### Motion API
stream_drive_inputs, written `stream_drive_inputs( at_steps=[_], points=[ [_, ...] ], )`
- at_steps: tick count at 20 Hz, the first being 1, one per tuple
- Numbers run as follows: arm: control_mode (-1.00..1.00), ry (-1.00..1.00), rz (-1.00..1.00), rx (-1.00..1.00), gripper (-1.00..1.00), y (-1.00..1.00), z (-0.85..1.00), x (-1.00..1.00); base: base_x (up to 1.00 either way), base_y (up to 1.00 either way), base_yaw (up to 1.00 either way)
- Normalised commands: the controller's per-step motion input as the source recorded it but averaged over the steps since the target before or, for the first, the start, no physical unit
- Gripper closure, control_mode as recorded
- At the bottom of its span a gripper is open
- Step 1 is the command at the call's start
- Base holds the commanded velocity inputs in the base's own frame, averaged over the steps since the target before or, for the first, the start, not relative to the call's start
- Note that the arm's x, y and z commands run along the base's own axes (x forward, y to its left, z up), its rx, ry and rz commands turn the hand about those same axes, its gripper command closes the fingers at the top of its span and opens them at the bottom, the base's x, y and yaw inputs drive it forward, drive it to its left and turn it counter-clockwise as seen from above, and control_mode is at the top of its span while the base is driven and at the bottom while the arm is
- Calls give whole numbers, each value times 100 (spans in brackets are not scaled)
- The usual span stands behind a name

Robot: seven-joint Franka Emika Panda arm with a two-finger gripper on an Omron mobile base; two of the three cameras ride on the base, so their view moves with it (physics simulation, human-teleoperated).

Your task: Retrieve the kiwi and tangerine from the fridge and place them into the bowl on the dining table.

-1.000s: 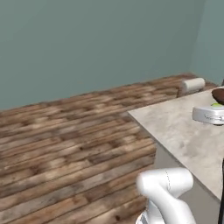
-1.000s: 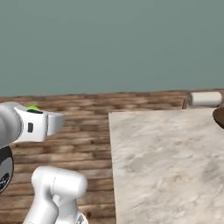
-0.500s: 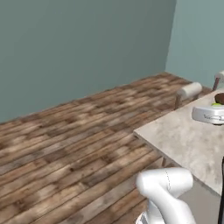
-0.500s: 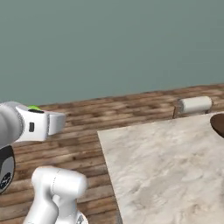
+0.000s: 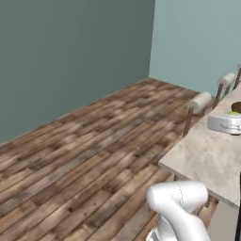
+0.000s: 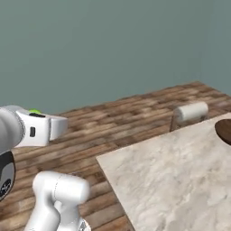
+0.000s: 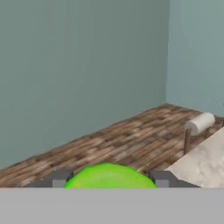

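The kiwi sits between the two fingertips of the gripper, which is closed on it. The hand is raised above the wooden floor, beside the dining table.

No text, label, brand, number or sign can be read anywhere in these pictures. The plain teal walls, the brown wooden plank floor, the beige marble-like surface and the white arm bear no legible marking. A small dark patch on the arm's white housing in the right base view is too small to make out.
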Motion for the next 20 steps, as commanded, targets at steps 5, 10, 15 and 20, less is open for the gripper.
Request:
stream_drive_inputs(
  at_steps=[5,10,15,20],
  points=[
    [100,0,0,0,100,0,0,0,77,44,-36],
    [100,0,0,0,100,0,0,0,56,44,-39],
    [100,0,0,0,100,0,0,0,46,27,-41],
    [100,0,0,0,100,0,0,0,27,0,-43]
  ],
)
